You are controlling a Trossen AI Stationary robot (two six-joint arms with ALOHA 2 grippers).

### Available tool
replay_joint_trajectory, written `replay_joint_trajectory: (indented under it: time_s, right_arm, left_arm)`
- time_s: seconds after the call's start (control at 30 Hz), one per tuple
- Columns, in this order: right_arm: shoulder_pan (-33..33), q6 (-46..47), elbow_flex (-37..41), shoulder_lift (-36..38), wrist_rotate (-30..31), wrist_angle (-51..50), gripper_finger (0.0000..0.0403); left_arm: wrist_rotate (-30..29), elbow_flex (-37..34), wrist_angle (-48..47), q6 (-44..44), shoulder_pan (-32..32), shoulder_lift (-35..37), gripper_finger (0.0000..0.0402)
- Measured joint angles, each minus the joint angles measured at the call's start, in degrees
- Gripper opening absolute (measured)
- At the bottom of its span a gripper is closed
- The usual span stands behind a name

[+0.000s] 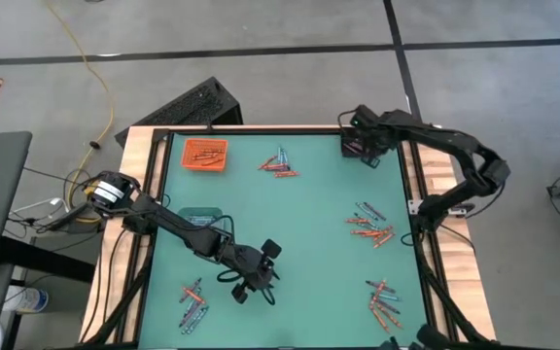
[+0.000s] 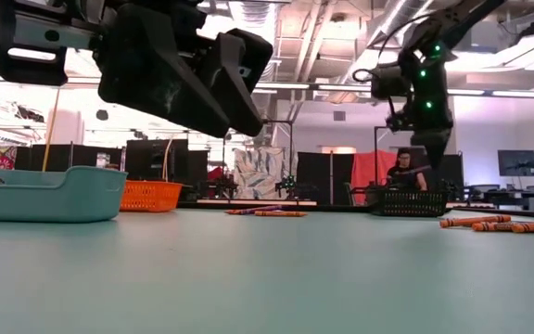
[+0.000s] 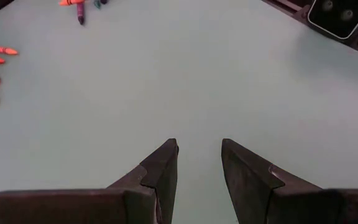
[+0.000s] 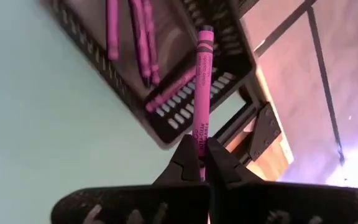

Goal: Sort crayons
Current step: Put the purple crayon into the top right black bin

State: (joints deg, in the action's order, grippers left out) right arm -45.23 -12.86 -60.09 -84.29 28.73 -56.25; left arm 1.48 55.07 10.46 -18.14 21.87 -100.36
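My right gripper [image 4: 202, 155] hangs over the black tray [image 4: 166, 118] at the table's far right corner, shut on a purple crayon [image 4: 202, 74]. Several purple crayons [image 4: 143, 37] lie in that tray. My left gripper [image 3: 199, 149] stands open above bare green mat near the front middle [image 1: 261, 267], nothing between its fingers. Loose crayons lie in groups on the mat: far middle [image 1: 280, 165], right [image 1: 370, 227], near right [image 1: 385, 301] and near left [image 1: 192, 301]. My right gripper pinches the purple crayon by one end [image 4: 201, 138] between its two fingertips. The crayon sticks straight out beyond the fingers, in line with them. It is lifted clear, its free end [image 4: 205, 31] over the black tray.
An orange tray [image 1: 205, 155] with orange crayons sits at the far left, and a clear bluish tray [image 1: 200, 219] at the left by my left arm. Black rails [image 1: 436, 180] border the mat. A person [image 2: 402, 169] sits in the room beyond the table.
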Motion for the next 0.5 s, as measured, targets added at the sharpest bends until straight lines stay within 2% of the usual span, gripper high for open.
replay_joint_trajectory:
  time_s: [0.3, 0.5]
  right_arm:
    - [0.1, -5.5, 1.5, -1.2, -0.2, 4.2, 0.0]
    - [0.1, -8.8, 1.5, -1.2, -3.3, 4.5, 0.0]
  left_arm:
    - [0.0, 0.0, 0.1, 1.3, 0.0, 0.0, 0.0115]
    - [0.0, 0.0, 0.2, 1.4, 0.0, 0.0, 0.0115]
